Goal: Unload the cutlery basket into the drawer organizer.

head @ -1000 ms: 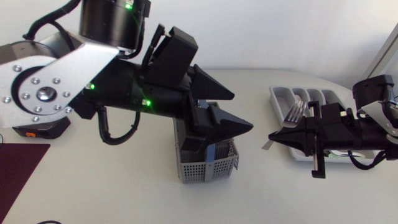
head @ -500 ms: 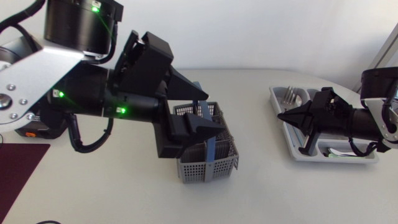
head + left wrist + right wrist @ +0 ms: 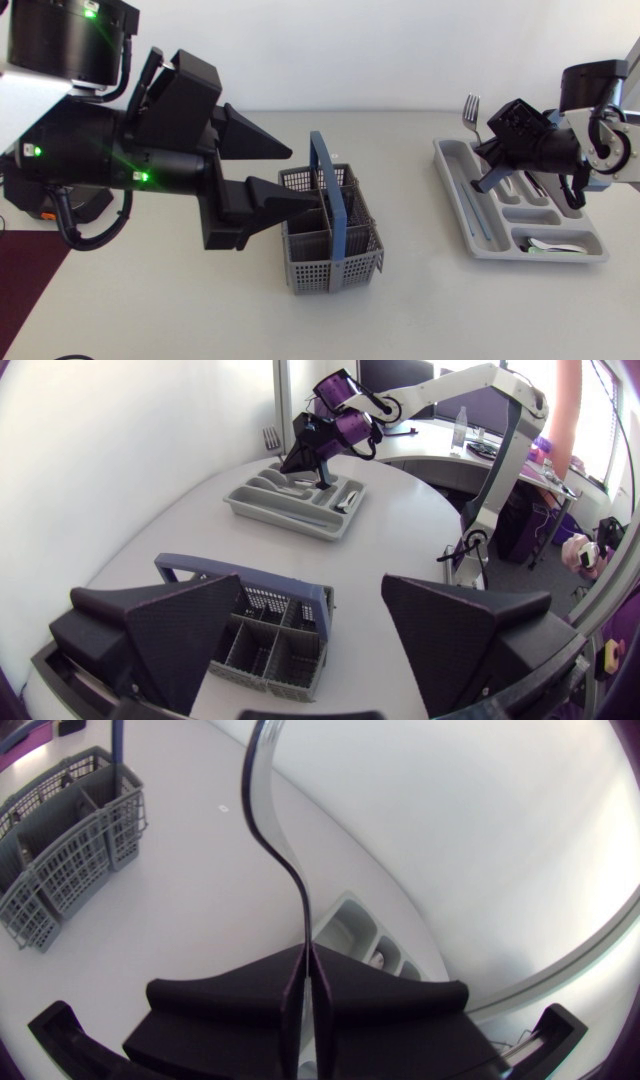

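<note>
Change: my left arm (image 3: 110, 150) had drawn back toward its own side, uncovering the cutlery basket (image 3: 345, 270). My right arm (image 3: 600, 140) had moved toward the drawer organizer's far end, and the fork (image 3: 470, 108) had turned from flat to upright.

Table (image 3: 420, 310): pale and round-edged, it carried the basket near the middle and the organizer well apart from it on my right.

Left arm: it reached in from my left, above the table. The left gripper (image 3: 306, 177) gaped wide with nothing between its wedges, and the lower finger's tip sat just beside the basket's handle (from the head view I could not tell whether they touched).

Right arm: it hung over the organizer's far end. The right gripper (image 3: 304, 970) was pinched onto the fork's handle from both sides.

Drawer organizer: a grey tray of several long compartments and two short cross compartments toward the near end.

Cutlery basket: grey perforated plastic standing upright, its blue handle (image 3: 328, 185) raised.

Fork: it stood in the right pincer with its tines up, above the organizer's far end.

Spoon (image 3: 548, 243): it lay in the nearer short cross compartment.
</note>
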